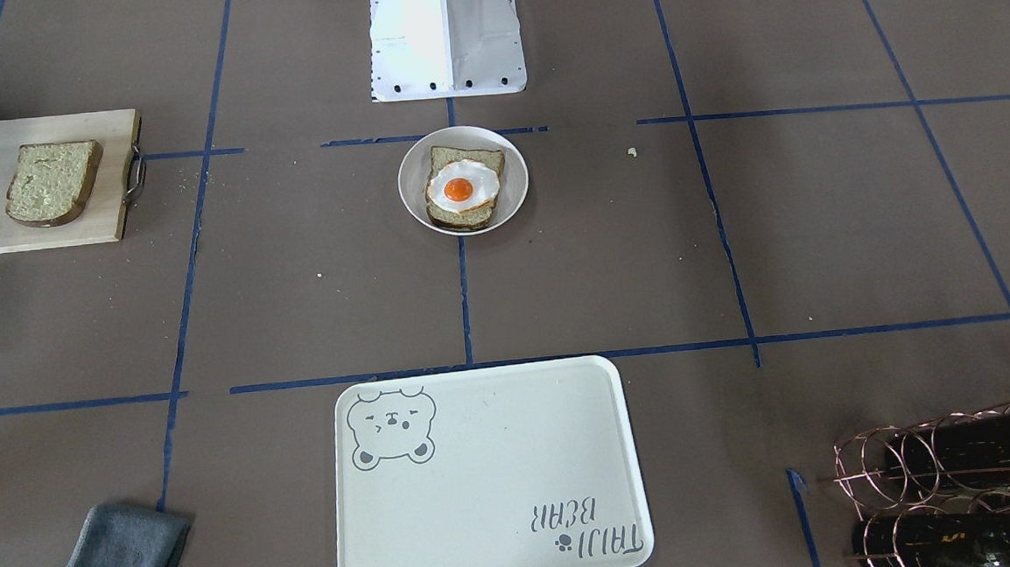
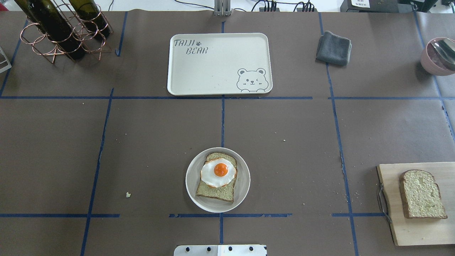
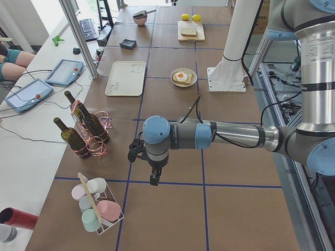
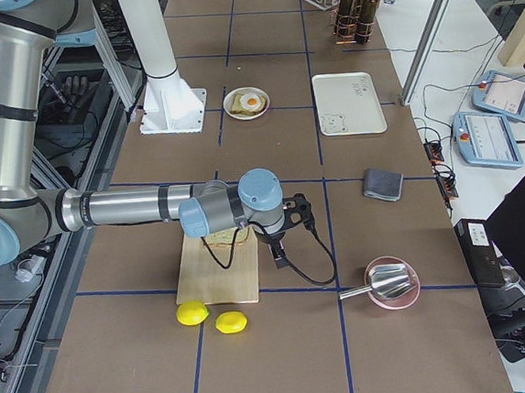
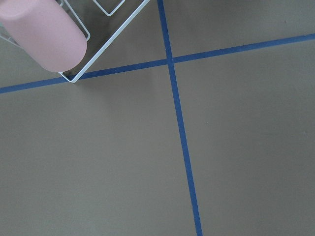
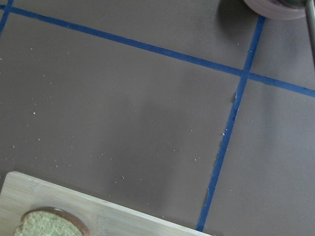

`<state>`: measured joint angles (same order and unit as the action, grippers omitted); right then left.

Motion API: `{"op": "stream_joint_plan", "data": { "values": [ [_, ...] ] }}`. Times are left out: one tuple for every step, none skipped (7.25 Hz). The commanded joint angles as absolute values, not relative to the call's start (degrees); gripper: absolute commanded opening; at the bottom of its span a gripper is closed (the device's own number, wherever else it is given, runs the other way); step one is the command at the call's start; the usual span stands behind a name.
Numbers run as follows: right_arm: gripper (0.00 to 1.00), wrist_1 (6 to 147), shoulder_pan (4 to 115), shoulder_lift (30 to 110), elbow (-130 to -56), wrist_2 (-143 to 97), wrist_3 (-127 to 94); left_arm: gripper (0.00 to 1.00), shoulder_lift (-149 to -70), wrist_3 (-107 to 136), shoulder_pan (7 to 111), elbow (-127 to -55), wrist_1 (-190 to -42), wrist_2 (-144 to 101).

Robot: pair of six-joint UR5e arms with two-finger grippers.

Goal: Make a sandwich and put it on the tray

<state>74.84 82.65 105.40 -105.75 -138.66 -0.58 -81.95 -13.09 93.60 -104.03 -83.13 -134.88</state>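
Note:
One bread slice (image 2: 216,190) lies in a round white bowl (image 2: 244,185) at table centre, with the fried egg (image 2: 218,172) on top of it. The second bread slice (image 2: 422,193) lies on a wooden cutting board (image 2: 401,220) at the right. The tray (image 2: 220,64) lies at the far middle with nothing on it. My left gripper (image 3: 154,177) hangs over bare table near the mug rack. My right gripper (image 4: 279,253) hangs beside the cutting board. Both are open. The right wrist view shows the slice's edge (image 6: 49,225).
A copper rack with wine bottles (image 2: 60,28) stands far left. A grey cloth (image 2: 334,48) and a pink bowl with a spoon (image 2: 439,57) sit far right. Two lemons (image 4: 209,316) lie past the board. A wire rack with mugs (image 3: 97,206) is near my left gripper.

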Motion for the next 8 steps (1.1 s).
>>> {"op": "stream_joint_plan", "data": {
  "values": [
    [1.0,61.2,74.3,109.7,-105.6,-138.4,-16.3,1.0,-81.9,-13.1,93.6,-104.2,-83.1,-134.9],
    [1.0,51.9,70.0,111.9,-105.5,-138.0,-25.7,1.0,-82.0,-13.1,93.6,-104.2,-83.1,-134.9],
    [1.0,45.2,65.1,113.2,-105.4,-135.9,-33.8,1.0,-82.0,-13.1,93.6,-104.2,-83.2,-134.9],
    [1.0,42.0,59.5,113.9,-105.2,-131.5,-39.8,1.0,-82.0,-13.1,93.6,-104.2,-83.2,-134.9],
    [0.99,37.7,54.8,115.0,-104.2,-126.9,-43.3,1.0,-82.0,-13.1,93.6,-104.2,-83.2,-134.9],
    [0.95,31.9,53.1,115.0,-101.2,-126.4,-46.2,1.0,-82.0,-13.1,93.5,-104.2,-83.2,-135.0],
    [0.89,27.0,52.9,115.0,-98.1,-126.4,-46.5,1.0,-82.0,-13.1,93.5,-104.2,-83.3,-135.0],
    [0.81,26.8,52.4,115.1,-97.6,-126.5,-47.0,1.0,-82.0,-13.1,93.5,-104.2,-83.3,-135.1]
  ]
}}
